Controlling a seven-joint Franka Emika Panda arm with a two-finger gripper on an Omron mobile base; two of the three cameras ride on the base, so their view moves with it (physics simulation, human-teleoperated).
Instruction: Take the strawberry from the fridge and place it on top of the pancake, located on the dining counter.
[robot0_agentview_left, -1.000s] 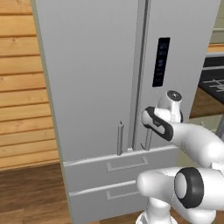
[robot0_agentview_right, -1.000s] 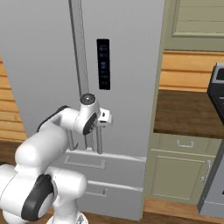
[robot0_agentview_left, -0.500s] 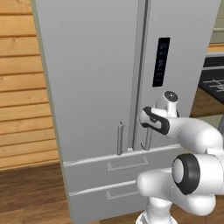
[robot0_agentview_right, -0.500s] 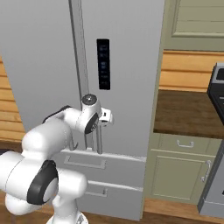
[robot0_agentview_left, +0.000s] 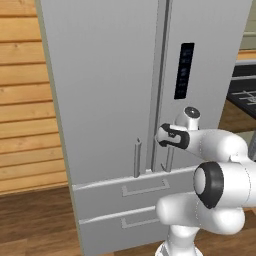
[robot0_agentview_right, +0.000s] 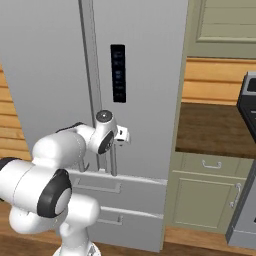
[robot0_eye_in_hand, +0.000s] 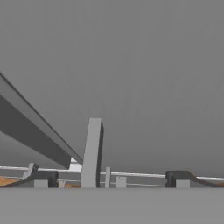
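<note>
While the fridge (robot0_agentview_left: 125, 100) is shut, the strawberry presumably sits hidden inside, so the door comes first. Left of the fridge's centre seam hangs the left bar handle (robot0_agentview_left: 136, 159); just right of the seam hangs the right bar handle (robot0_eye_in_hand: 91, 153), and the gripper (robot0_eye_in_hand: 109, 178) faces it with jaws spread wide, grasping nothing. Centring the bar between both fingertips before clenching would likely keep the pull square. Further right of the fridge stand a cupboard (robot0_agentview_right: 206, 197) and a stove (robot0_agentview_right: 246, 165), well clear; the door's swing may meet the robot's own base.

Tall light-grey fridge (robot0_agentview_left: 115, 90), doors shut, bar handles upright.
</note>
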